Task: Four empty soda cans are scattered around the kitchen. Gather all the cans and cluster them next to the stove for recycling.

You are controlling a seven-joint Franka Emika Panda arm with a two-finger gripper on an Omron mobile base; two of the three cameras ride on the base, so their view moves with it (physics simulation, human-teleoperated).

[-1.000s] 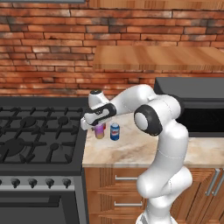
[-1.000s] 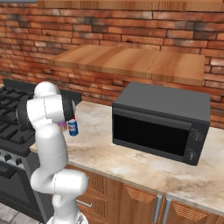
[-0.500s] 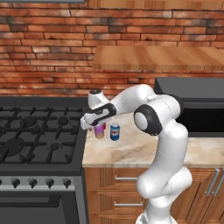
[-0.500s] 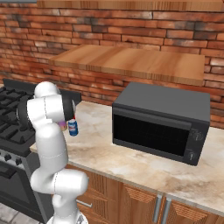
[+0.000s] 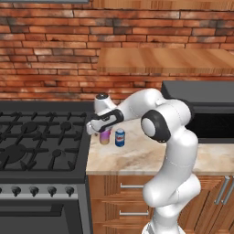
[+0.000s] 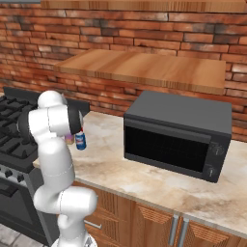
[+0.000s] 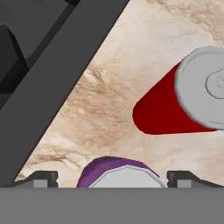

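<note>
1. Cans first: a purple-sided can (image 5: 105, 136) stands upright on the marble worktop (image 5: 137, 157) just beside the stove (image 5: 41, 146), with a second can (image 5: 119, 137) close on its right; in the hand view a third shows, a red can (image 7: 175, 105) with a silver top.
2. Change over the last second: the cans and arm sit where they did, and the jaws are open to nearly full width, so I judge the purple can has yet to be grasped.
3. Task meaning: three cans now cluster by the stove; the others are presumably still to fetch.
4. Jaws: the gripper (image 7: 111, 177) hangs right over the purple can (image 7: 118, 175), tips wide on either side, gripping nothing.
</note>
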